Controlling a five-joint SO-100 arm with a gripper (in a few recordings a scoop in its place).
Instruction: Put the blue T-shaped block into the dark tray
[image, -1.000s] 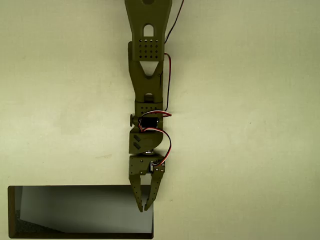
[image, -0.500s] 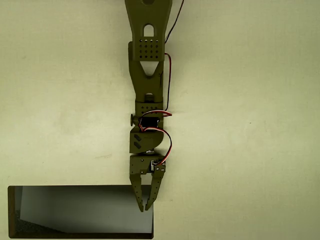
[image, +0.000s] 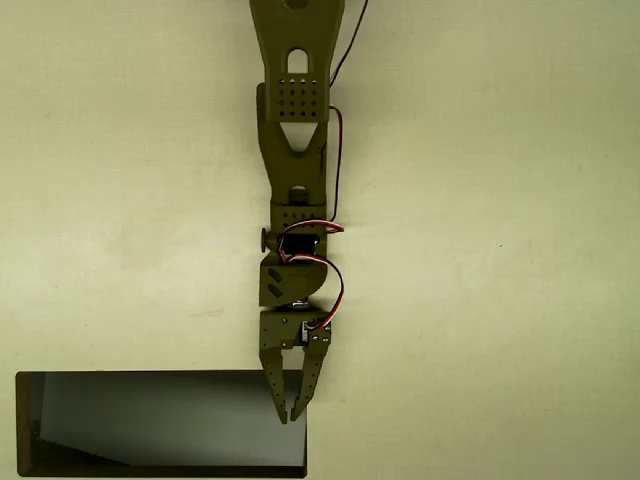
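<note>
Olive-green gripper (image: 291, 414) hangs over the right end of the dark tray (image: 160, 470), fingers nearly together, holding nothing visible. Tray long axis runs left-right at the lower left.

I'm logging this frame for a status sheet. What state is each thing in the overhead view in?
gripper: fingers nearly together, tips almost touching, holding nothing, over the tray's right end.
dark tray: flat on the table at the bottom left, inside bare where it shows.
arm: stretched straight down the picture from the top edge.
</note>
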